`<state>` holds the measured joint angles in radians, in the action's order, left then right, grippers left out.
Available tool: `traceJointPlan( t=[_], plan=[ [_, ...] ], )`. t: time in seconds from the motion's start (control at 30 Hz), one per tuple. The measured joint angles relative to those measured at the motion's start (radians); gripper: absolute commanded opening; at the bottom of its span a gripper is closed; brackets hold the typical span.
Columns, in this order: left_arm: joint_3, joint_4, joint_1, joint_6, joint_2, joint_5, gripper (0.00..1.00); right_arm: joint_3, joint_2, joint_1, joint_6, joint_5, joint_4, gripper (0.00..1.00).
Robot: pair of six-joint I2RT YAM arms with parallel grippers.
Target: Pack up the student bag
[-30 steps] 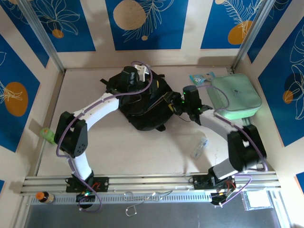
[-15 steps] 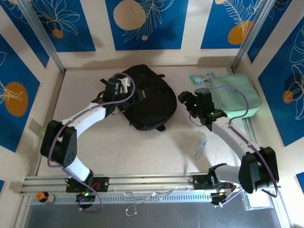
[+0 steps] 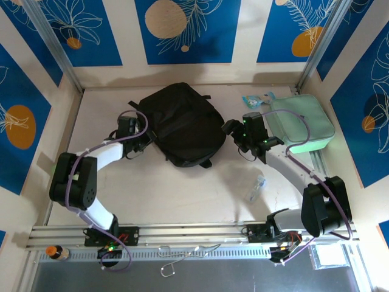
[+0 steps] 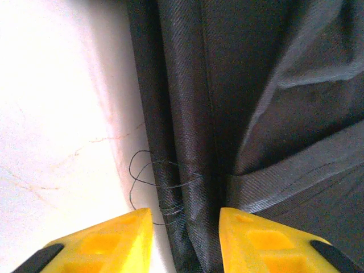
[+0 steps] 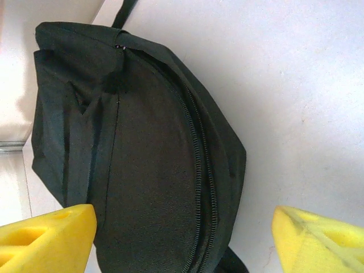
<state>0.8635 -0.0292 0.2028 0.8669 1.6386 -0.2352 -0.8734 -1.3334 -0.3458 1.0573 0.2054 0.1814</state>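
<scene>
Black student bag (image 3: 182, 125), long axis diagonal

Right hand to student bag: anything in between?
Nothing visible. The right hand is open just off the student bag's right edge, with bare table in the gap. The mint-green case lies on the hand's other side, away from the bag.

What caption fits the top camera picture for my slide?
Left gripper and right gripper flank the black student bag on the table.
</scene>
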Motion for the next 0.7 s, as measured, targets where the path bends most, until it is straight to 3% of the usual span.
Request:
traceJointPlan(
  t=[0.57, 0.7],
  plan=[
    [0.068, -0.087, 0.000, 0.074, 0.153, -0.073, 0.28, -0.003, -0.011, -0.002, 0.000, -0.013, 0.020, 0.79],
    [0.080, -0.102, 0.000, 0.094, 0.170, -0.086, 0.19, -0.002, -0.040, -0.002, -0.001, -0.055, 0.017, 0.73]
  ],
)
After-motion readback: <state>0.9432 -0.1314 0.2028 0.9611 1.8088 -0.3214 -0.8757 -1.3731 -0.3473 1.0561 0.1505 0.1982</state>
